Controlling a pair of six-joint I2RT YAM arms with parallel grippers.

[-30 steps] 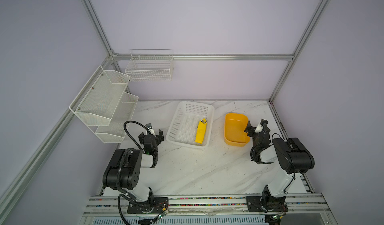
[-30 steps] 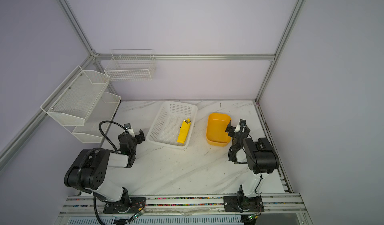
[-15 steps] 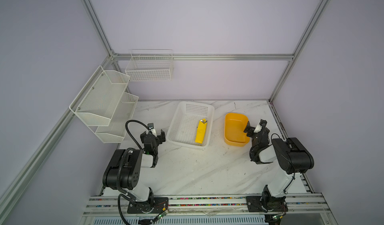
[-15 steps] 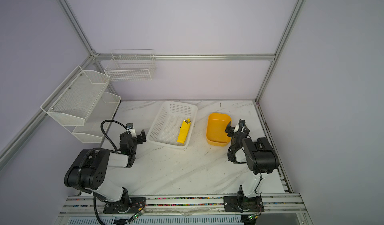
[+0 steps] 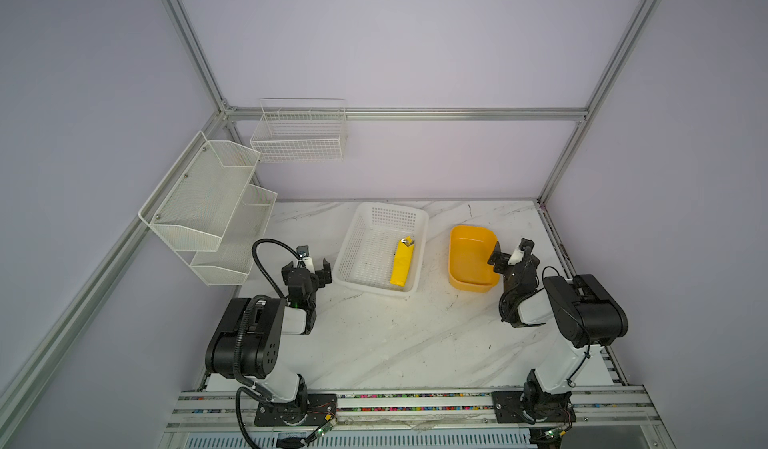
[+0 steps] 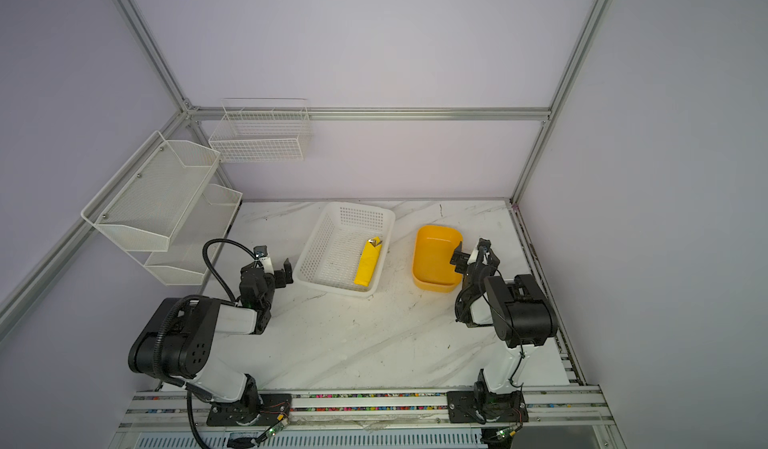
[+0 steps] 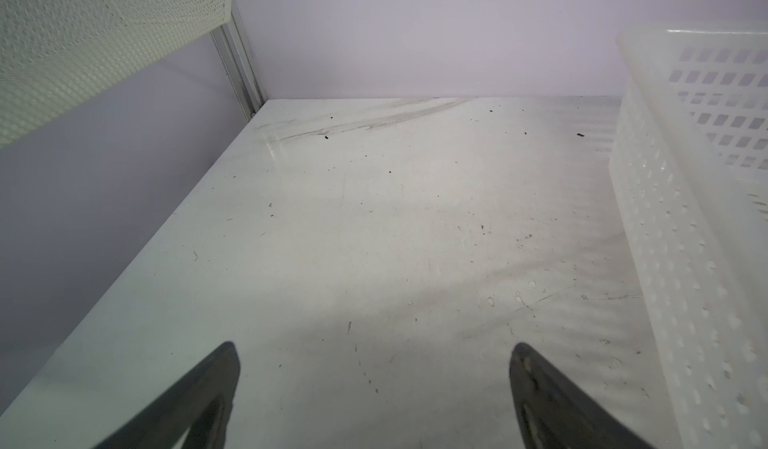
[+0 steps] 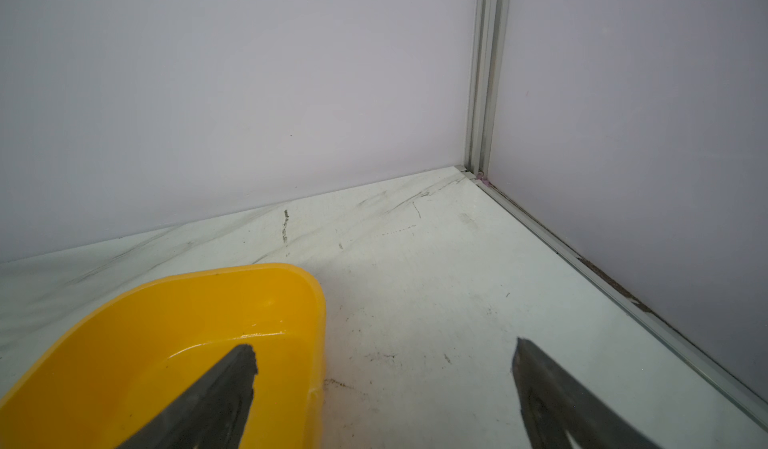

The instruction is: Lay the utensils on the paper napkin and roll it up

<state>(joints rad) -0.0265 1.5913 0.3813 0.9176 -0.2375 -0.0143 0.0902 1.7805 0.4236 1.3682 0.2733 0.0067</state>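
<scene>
Bright yellow paper napkin [image 5: 402, 266]: lying as a snug roll inside the white perforated plastic basket [image 5: 347, 247], with a glint of the slim silver metal utensils [image 5: 407, 242] showing at its far end. Left end effector [image 5: 314, 265] and right end effector [image 5: 510, 253]: both hanging wide and empty over the white marbled surface [image 5: 395, 343], the left beside the basket, the right at the orange-yellow rounded plastic tub [image 5: 471, 256]. The rolling is looking complete, so the arms are best keeping clear, since a nudge could unwind the paper.
</scene>
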